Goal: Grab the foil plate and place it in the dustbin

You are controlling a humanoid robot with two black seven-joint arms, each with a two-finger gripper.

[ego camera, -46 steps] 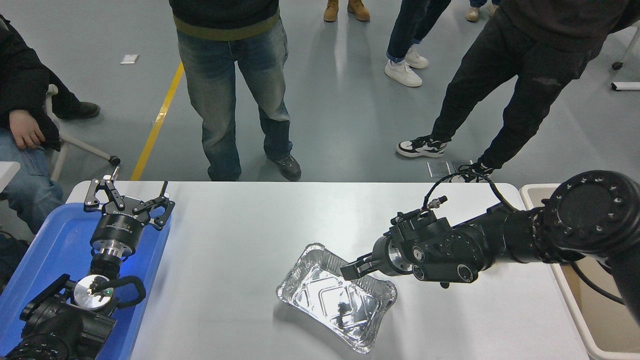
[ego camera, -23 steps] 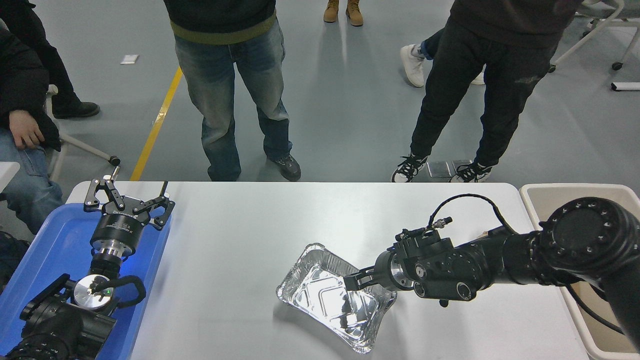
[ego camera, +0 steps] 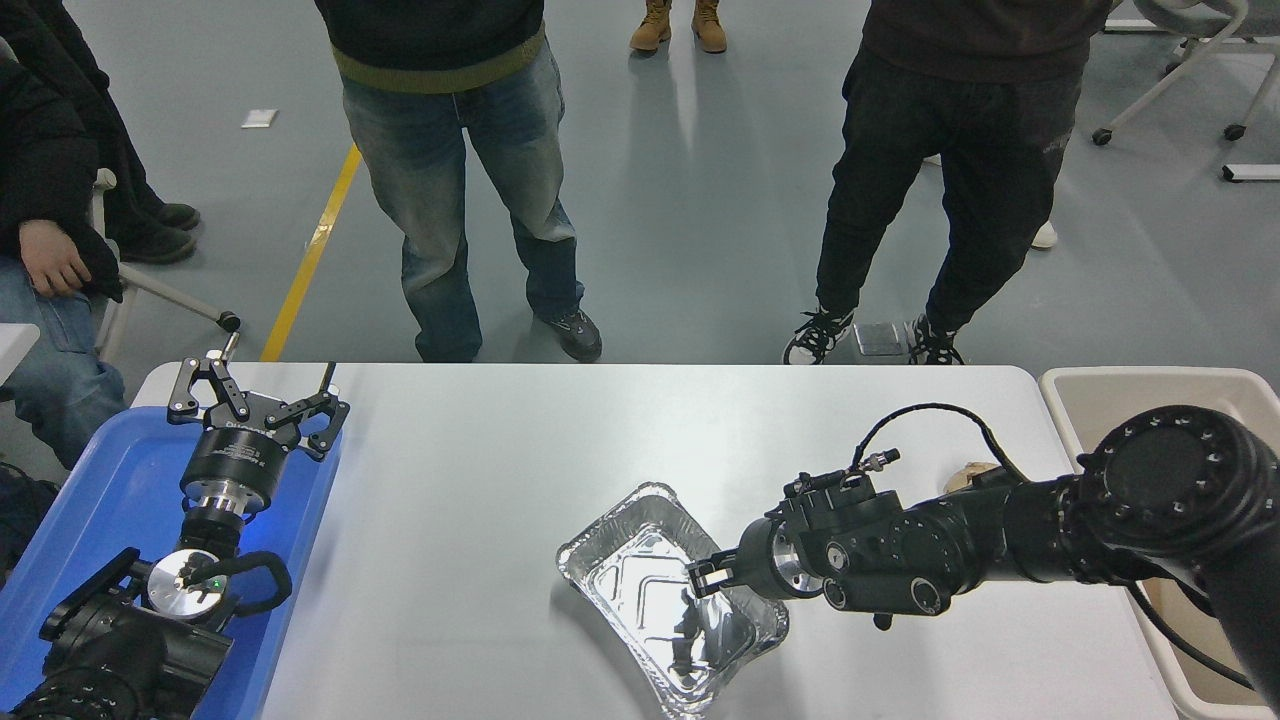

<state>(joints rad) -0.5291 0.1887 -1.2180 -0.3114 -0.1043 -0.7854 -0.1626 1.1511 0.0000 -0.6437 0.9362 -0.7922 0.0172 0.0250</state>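
The foil plate (ego camera: pixel 640 585) is a shiny silver tray lying on the white table, front centre-right, its right side tipped up. My right gripper (ego camera: pixel 702 580) reaches in from the right, and its fingers are closed over the plate's right rim, one finger inside the tray. The dustbin (ego camera: pixel 1140 380) is a large beige bin at the table's right end, partly hidden behind my right arm. My left gripper (ego camera: pixel 258 402) is parked open at the lower left, over the blue tray.
A flat blue tray (ego camera: pixel 90 500) lies at the table's left edge under my left arm. A bit of crumpled brown paper (ego camera: pixel 968 472) shows behind my right arm. People stand at the table's far side, and one sits at the left.
My right gripper has moved down and closed onto the plate's right rim. The plate has turned and tipped, and now looks narrower. The people at the far side have shifted.
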